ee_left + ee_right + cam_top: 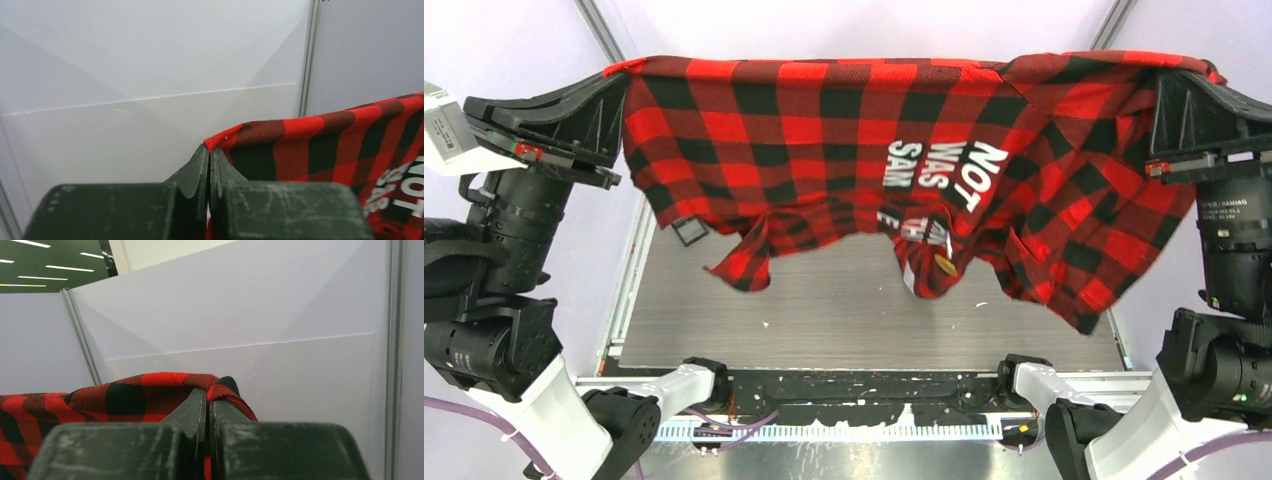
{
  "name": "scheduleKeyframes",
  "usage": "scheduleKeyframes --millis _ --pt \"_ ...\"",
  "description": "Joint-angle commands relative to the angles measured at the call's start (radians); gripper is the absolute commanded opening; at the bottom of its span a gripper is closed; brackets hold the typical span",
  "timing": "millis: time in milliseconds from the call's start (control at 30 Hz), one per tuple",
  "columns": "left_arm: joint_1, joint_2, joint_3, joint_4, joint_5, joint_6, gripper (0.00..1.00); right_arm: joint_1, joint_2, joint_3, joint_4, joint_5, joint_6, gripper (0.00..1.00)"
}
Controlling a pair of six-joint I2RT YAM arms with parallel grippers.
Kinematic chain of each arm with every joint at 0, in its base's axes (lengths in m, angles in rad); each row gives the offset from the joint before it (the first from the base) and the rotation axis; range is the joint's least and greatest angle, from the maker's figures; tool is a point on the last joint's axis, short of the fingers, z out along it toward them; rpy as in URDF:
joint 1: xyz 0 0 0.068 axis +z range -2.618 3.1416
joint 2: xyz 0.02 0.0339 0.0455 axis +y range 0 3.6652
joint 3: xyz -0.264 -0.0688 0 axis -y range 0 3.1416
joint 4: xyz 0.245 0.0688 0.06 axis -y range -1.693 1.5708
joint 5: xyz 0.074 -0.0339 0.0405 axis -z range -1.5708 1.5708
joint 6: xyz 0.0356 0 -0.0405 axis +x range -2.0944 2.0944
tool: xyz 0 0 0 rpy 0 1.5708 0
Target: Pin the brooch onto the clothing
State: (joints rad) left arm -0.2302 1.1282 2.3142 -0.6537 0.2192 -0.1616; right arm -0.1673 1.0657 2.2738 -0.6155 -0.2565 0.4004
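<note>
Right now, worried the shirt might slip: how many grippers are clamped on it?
2. The left gripper pinches the shirt at its upper left corner; the right gripper pinches a bunched fold at its upper right corner. Neither grip is hidden.

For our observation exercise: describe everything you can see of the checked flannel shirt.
The shirt is red-and-black buffalo check, soft woven flannel by its look, with white block lettering reading NOT WAS SAM. It hangs spread wide and raised, one upper corner pinched in the shut left gripper, the other in the shut right gripper. Its lower folds droop toward the grey table; whether they touch it is unclear. A small dark tag dangles at its lower hem.
</note>
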Motion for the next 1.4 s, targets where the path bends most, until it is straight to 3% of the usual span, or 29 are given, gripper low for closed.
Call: scheduleKeyframes --millis 0,167,300,400,533,567,600,633,667,700,733,800,933,1167,1367 --pt "0.014 0.055 0.024 -0.043 -0.067 0.051 0.0 -0.012 0.018 0.022 0.056 0.084 -0.045 0.01" --pt "0.014 0.149 -0.043 0.004 -0.099 0.054 0.0 -0.013 0.083 -0.086 0.117 0.122 -0.042 0.01" --pt "0.014 0.284 -0.166 0.097 -0.284 0.107 0.0 -0.013 0.162 -0.311 0.278 0.149 -0.032 0.01" --pt "0.028 0.438 -0.244 0.223 -0.367 0.132 0.0 -0.013 0.246 -0.453 0.441 0.144 -0.023 0.01" --pt "0.048 0.757 -0.194 0.287 -0.363 0.093 0.0 -0.012 0.513 -0.572 0.658 0.179 -0.007 0.05" --pt "0.048 0.825 -0.16 0.279 -0.347 0.077 0.11 -0.013 0.557 -0.57 0.683 0.181 -0.004 0.21" --pt "0.048 0.893 -0.118 0.254 -0.325 0.06 0.26 -0.014 0.65 -0.553 0.673 0.176 -0.001 0.31" --pt "0.048 0.946 -0.064 0.231 -0.296 0.044 0.42 -0.014 0.698 -0.494 0.61 0.166 0.0 0.6" --pt "0.047 0.992 -0.037 0.22 -0.266 0.032 0.57 -0.013 0.779 -0.46 0.572 0.138 0.0 0.75" --pt "0.045 1.025 -0.018 0.213 -0.243 0.021 0.67 -0.013 0.815 -0.394 0.496 0.124 0.0 0.88" --pt "0.043 1.045 -0.004 0.206 -0.232 0.01 0.73 -0.013 0.869 -0.367 0.459 0.107 0.002 0.91" --pt "0.035 1.053 -0.008 0.198 -0.197 -0.001 0.8 -0.014 0.897 -0.331 0.395 0.097 0.01 0.93" --pt "0.016 0.977 -0.137 0.216 -0.143 -0.03 0.85 -0.014 0.832 -0.415 0.323 0.1 0.045 0.95" --pt "0.014 0.7 -0.709 0.347 -0.044 -0.229 0.86 -0.013 0.644 -0.726 0.13 0.243 0.137 0.95" --pt "0.008 0.574 -1.043 0.39 0.004 -0.324 0.89 -0.014 0.483 -1.001 0.1 0.326 0.198 0.95"
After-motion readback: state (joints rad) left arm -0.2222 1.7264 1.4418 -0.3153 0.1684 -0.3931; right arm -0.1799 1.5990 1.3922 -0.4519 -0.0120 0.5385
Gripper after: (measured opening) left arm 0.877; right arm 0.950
